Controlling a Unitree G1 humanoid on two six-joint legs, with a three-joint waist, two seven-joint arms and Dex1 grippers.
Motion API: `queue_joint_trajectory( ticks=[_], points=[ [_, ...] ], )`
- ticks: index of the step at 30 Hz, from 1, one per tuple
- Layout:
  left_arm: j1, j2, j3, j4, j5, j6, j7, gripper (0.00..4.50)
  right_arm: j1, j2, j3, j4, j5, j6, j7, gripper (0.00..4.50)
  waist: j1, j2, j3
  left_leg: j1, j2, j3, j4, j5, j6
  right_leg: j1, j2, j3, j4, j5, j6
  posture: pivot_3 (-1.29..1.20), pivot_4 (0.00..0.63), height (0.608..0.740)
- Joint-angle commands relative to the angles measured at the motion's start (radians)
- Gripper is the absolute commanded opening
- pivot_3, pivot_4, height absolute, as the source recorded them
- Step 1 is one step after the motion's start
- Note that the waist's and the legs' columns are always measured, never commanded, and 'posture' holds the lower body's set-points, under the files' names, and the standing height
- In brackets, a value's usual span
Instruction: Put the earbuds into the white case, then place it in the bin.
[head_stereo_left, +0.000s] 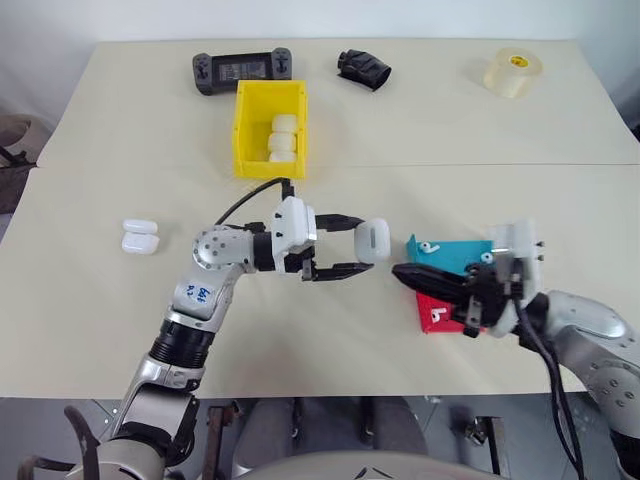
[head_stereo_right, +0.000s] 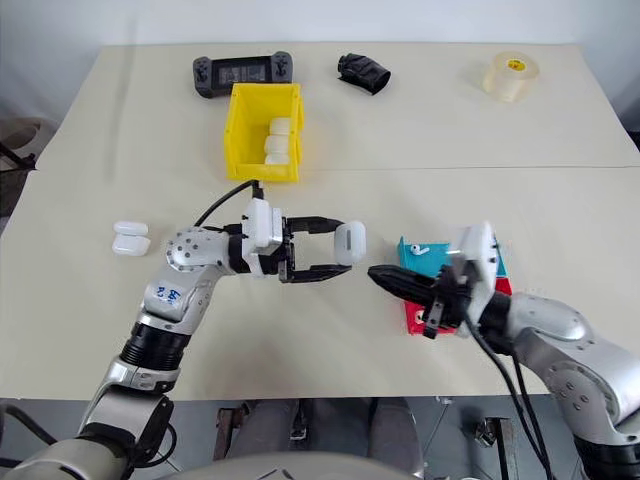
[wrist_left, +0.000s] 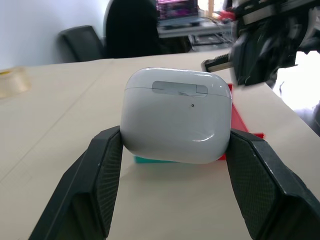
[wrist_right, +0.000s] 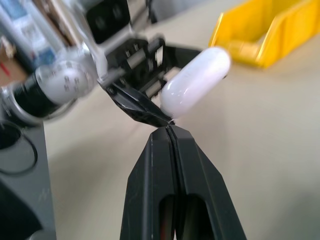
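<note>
My left gripper (head_stereo_left: 362, 246) is shut on the white case (head_stereo_left: 372, 240), holding it by its sides above the table's middle. In the left wrist view the case (wrist_left: 175, 120) sits between the two black fingers (wrist_left: 102, 185) with its lid up. Just to its right, my right gripper (head_stereo_left: 400, 272) points at it with its fingers (wrist_right: 167, 165) pressed together and nothing visible between them. One earbud (head_stereo_left: 428, 245) lies on a teal tray (head_stereo_left: 460, 255), another (head_stereo_left: 436, 316) on a red tray (head_stereo_left: 425, 300). The yellow bin (head_stereo_left: 242, 125) stands further back with white cases (head_stereo_left: 283, 140) inside.
Two more white cases (head_stereo_left: 140, 237) lie at the left of the table. Along the far edge are a black game controller (head_stereo_left: 243, 70), a black object (head_stereo_left: 364, 69) and a roll of clear tape (head_stereo_left: 514, 72).
</note>
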Motion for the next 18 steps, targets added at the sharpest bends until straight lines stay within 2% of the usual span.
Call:
queue_joint_trajectory(
  ticks=[1,2,4,6,8,16,18],
  points=[
    [-0.021,-0.027,0.08,-0.031,-0.042,0.057,0.121,2.86,0.027,0.015,-0.094,-0.05,0.089,-0.014,-0.016,0.02,0.0,0.0,0.0,0.0,0.0,0.0,0.0,0.0,0.0,0.0,0.0,0.0,0.0,0.0,0.0,0.0,0.15,0.74],
    [-0.041,-0.041,0.106,-0.016,-0.038,0.068,0.173,2.86,0.047,0.021,-0.119,-0.059,0.094,-0.015,-0.039,0.02,0.0,0.0,0.0,0.0,0.0,0.0,0.0,0.0,0.0,0.0,0.0,0.0,0.0,0.0,0.0,0.0,0.15,0.74],
    [-0.117,-0.079,0.185,0.055,-0.024,0.075,0.324,2.86,0.105,0.039,-0.176,-0.084,0.064,-0.045,-0.061,0.41,0.011,-0.002,0.001,0.0,0.0,0.0,0.0,0.0,0.0,0.0,0.0,0.0,0.001,0.0,0.0,0.0,0.15,0.74],
    [-0.18,-0.079,0.215,0.132,0.031,0.081,0.44,2.86,0.141,0.044,-0.209,-0.093,0.052,-0.055,-0.071,0.92,0.02,-0.004,0.002,0.0,-0.001,-0.001,0.001,0.001,0.0,0.0,0.0,0.0,0.001,0.0,0.0,0.0,0.15,0.74],
    [-0.277,-0.057,0.228,0.298,0.107,0.029,0.539,2.86,0.175,0.047,-0.242,-0.094,0.04,-0.065,-0.078,1.6,0.024,-0.004,0.002,0.0,-0.002,0.0,0.001,0.0,0.0,0.0,0.0,0.001,0.001,0.0,0.001,0.0,0.15,0.74],
    [-0.519,-0.048,0.232,0.792,0.184,-0.126,0.596,2.86,0.197,0.067,-0.245,-0.135,-0.001,-0.099,-0.11,4.48,0.026,-0.009,0.004,0.0,-0.002,0.005,0.0,0.0,0.0,-0.001,0.0,0.0,0.001,0.001,0.002,0.0,0.15,0.74],
    [-0.549,-0.051,0.233,0.866,0.19,-0.154,0.591,2.86,0.195,0.072,-0.234,-0.145,-0.007,-0.102,-0.119,4.48,0.026,-0.011,0.005,0.0,-0.002,0.006,0.0,0.0,0.0,-0.001,0.0,0.0,0.001,0.001,0.002,0.0,0.15,0.74]
  ],
)
